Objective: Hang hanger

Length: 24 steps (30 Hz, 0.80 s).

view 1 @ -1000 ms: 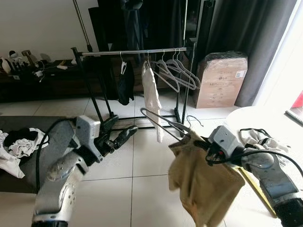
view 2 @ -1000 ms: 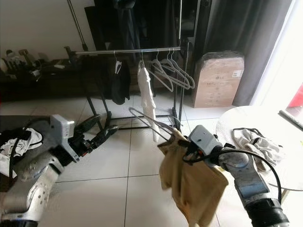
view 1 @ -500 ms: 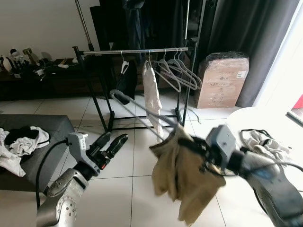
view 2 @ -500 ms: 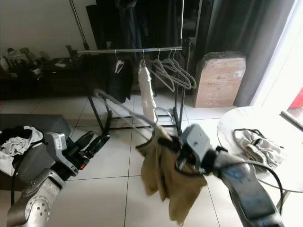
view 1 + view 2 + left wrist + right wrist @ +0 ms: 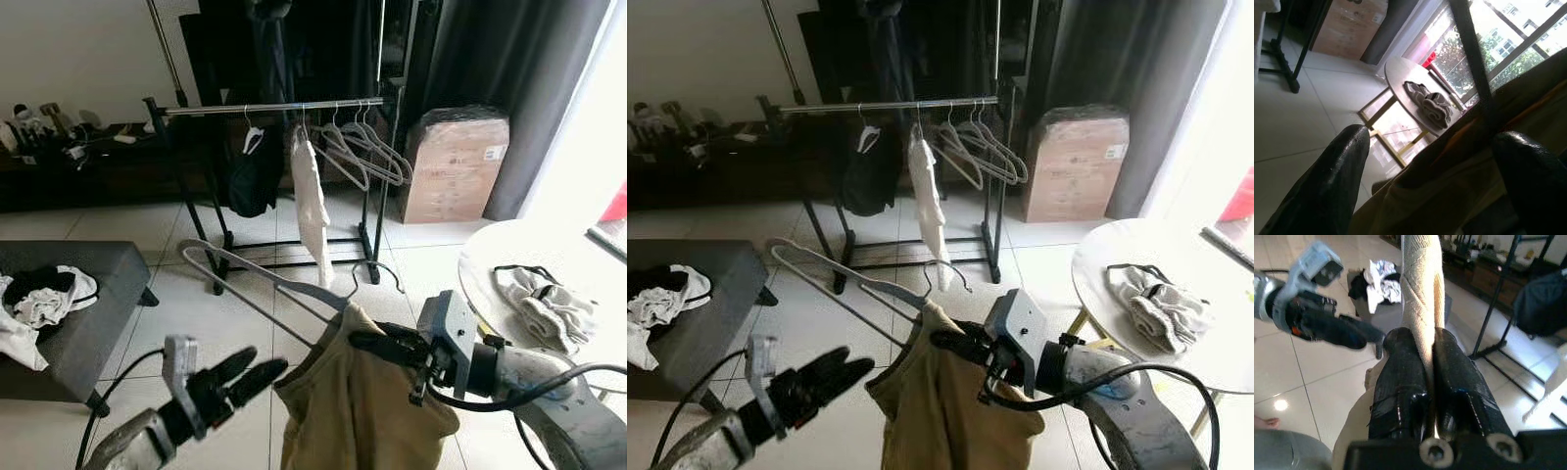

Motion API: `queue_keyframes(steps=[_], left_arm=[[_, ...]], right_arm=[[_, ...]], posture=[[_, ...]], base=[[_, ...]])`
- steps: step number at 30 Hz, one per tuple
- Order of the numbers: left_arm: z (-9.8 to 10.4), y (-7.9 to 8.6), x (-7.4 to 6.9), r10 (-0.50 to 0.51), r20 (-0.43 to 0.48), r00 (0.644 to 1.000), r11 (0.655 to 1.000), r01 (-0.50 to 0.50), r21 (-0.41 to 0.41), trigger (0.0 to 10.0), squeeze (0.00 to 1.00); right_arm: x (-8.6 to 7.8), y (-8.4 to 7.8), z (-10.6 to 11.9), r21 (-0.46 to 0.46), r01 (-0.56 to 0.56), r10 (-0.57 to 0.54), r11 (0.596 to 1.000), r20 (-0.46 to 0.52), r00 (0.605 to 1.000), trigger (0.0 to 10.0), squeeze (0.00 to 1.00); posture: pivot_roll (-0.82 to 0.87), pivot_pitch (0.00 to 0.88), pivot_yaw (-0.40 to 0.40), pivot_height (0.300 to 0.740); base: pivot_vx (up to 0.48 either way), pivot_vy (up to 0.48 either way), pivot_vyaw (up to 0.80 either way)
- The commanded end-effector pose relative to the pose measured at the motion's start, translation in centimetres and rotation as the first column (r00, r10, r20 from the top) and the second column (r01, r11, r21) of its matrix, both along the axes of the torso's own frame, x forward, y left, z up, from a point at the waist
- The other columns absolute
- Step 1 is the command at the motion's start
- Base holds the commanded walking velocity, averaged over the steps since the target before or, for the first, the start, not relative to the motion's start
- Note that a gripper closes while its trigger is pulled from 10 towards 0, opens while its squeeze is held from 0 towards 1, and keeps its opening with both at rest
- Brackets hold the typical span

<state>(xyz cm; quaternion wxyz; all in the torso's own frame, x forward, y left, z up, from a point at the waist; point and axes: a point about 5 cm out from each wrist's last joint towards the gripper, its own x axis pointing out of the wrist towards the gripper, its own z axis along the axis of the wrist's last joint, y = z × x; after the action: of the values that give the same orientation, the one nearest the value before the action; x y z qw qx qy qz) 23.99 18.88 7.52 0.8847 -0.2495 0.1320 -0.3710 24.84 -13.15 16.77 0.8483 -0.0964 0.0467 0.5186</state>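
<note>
Nearest us, our right tool (image 5: pixel 364 341) pinches the grey wire hanger (image 5: pixel 257 282) draped with a tan cloth (image 5: pixel 358 421); our left tool (image 5: pixel 253 368) hovers beside it, fingers parted, empty. Beyond stands the black clothes rack (image 5: pixel 284 106).

Rack (image 5: pixel 274 108) behind hanger (image 5: pixel 255 289), table (image 5: pixel 490 255) right.

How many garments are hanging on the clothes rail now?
2: a black garment toward the rail's left and a white garment at its middle. Empty hangers hang on the right; others may be hidden.
</note>
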Motion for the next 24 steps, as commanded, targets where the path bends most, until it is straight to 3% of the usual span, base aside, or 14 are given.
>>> queue_keyframes(steps=[1,5,12,18,24], left_arm=[[-0.4,0.5,-0.2,0.008,-0.022,1.000,1.000,-0.008,0.018,10.0,0.00],[-0.4,0.7,-0.4,0.014,-0.028,1.000,1.000,-0.014,0.007,10.0,0.00],[0.6,0.4,0.6,0.070,0.008,0.998,0.992,-0.069,-0.101,10.0,0.00],[1.4,-0.8,1.1,0.007,0.028,1.000,0.990,-0.003,-0.138,10.0,0.00],[1.4,-1.0,1.3,-0.039,0.009,0.999,0.991,0.040,-0.129,10.0,0.00]], right_arm=[[-0.1,0.4,1.8,0.029,-0.027,0.025,0.999,0.075,0.997,0.0,0.00],[-0.2,0.5,2.3,0.035,-0.038,0.035,0.999,0.088,0.996,0.0,0.00],[-1.5,1.1,2.7,0.070,-0.098,0.093,0.993,0.074,0.993,0.0,0.00],[-2.4,1.1,2.5,0.083,-0.108,0.104,0.991,0.052,0.993,0.0,0.00],[-3.0,1.3,2.6,0.100,-0.120,0.117,0.988,0.037,0.992,0.0,0.00]], posture=[[-0.08,0.064,0.029,0.740],[-0.08,0.063,0.025,0.740],[-0.08,0.066,0.022,0.740],[-0.09,0.072,0.025,0.740],[-0.09,0.075,0.027,0.740]], base=[[0.000,0.000,0.00],[0.000,0.000,0.00],[0.000,0.000,0.00],[0.000,0.000,0.00],[0.000,0.000,0.00]])
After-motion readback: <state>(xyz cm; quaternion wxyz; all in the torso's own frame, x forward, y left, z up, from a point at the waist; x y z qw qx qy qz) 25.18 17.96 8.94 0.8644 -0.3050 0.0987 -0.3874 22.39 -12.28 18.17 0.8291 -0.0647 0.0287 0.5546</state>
